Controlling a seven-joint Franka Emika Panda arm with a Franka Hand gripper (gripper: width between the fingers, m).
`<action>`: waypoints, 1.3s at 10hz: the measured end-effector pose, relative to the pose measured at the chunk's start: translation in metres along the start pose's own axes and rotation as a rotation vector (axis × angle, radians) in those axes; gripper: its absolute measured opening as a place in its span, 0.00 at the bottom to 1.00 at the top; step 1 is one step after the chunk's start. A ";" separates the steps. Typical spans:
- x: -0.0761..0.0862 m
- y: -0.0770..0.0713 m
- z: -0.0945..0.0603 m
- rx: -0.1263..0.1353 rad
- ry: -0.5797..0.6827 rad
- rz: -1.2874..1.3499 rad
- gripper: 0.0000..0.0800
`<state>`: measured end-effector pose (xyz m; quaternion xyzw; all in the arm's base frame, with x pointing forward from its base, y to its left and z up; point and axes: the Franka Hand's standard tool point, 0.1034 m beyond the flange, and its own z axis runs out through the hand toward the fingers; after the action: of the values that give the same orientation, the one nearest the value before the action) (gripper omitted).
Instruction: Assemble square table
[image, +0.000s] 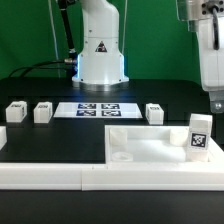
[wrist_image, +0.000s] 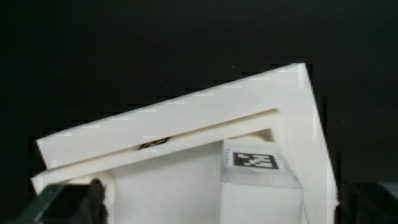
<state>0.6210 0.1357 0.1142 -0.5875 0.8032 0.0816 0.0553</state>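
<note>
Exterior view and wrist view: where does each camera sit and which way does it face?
Exterior view: off the arm, facing the robot base across the square table slab; the gripper hangs at the exterior view's right.
Wrist view: on the wrist, looking down on one side of the slab; dark fingertips show.
Shared: the slab.

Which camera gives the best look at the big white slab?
The exterior view: it shows most of the slab lying flat, with a round socket in its top and a tagged leg standing upright on it. The wrist view shows only one side of the slab, close up.
</note>
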 end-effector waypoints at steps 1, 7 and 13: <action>0.000 0.000 0.000 0.000 0.000 0.000 0.81; 0.000 0.000 0.000 0.000 0.000 0.000 0.81; 0.012 0.028 -0.011 -0.016 -0.004 -0.200 0.81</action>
<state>0.5910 0.1303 0.1242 -0.6651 0.7396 0.0832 0.0603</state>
